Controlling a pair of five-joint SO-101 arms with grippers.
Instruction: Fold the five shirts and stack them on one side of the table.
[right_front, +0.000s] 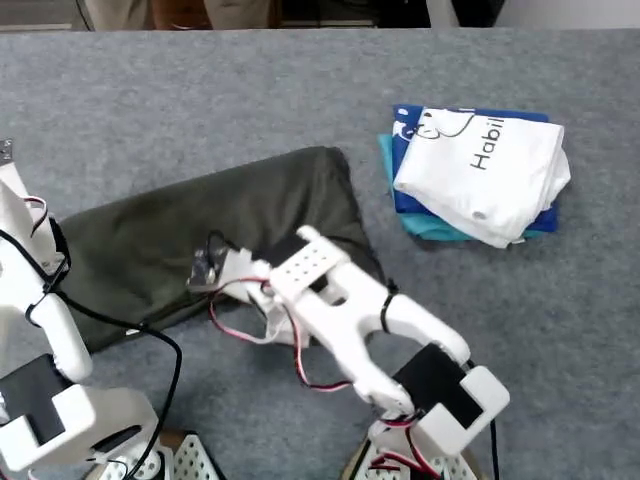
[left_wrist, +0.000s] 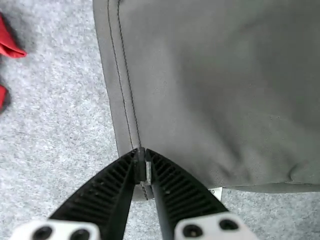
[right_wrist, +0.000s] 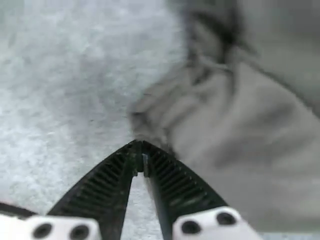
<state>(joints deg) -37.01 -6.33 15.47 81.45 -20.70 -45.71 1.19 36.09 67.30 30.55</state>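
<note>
An olive green shirt (right_front: 230, 225) lies half-folded across the left middle of the grey table. In the left wrist view its stitched hem (left_wrist: 131, 115) runs straight under my left gripper (left_wrist: 142, 162), which is shut above that hem. In the high view the left gripper (right_front: 57, 262) sits at the shirt's left end. My right gripper (right_wrist: 140, 151) is shut on a bunched edge of the same shirt (right_wrist: 240, 130), at the shirt's front edge (right_front: 203, 270) in the high view. Three folded shirts are stacked at the right: white (right_front: 485, 170) on top, then blue (right_front: 405, 125) and teal (right_front: 430, 230).
Grey cloth covers the table (right_front: 150, 90), with open room at the back and at the front right. Red objects (left_wrist: 7, 47) lie on the cloth beside the shirt's hem in the left wrist view. The arms' bases and cables (right_front: 250, 335) take up the front edge.
</note>
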